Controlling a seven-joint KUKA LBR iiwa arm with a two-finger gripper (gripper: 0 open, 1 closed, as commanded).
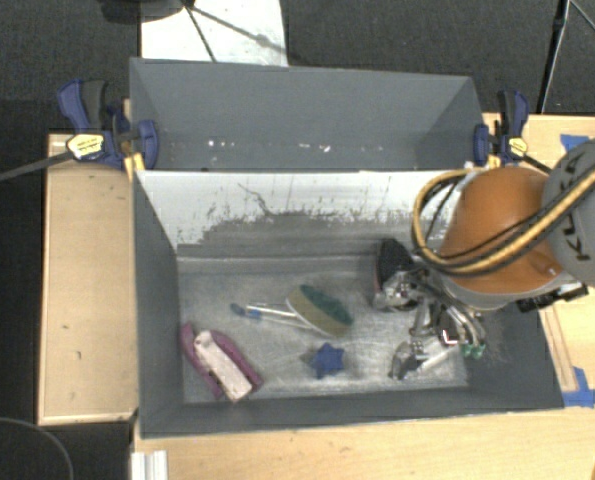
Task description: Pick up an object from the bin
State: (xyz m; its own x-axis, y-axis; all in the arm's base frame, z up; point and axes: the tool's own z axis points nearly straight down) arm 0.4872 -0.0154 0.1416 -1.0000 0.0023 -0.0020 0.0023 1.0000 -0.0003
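My gripper hangs low over the right part of the bin floor, its fingers apart, and I see nothing between them. The nearest loose thing is a small blue block, lying to its left on the floor. A black object sits just behind the gripper near the back wall, partly hidden by the wrist. A brush with a green and beige head and a thin blue handle lies in the middle of the bin.
A purple and pale pink oblong thing lies at the front left corner. The arm with its orange cover and cables fills the bin's right side. Bare floor lies between the blue block and the gripper.
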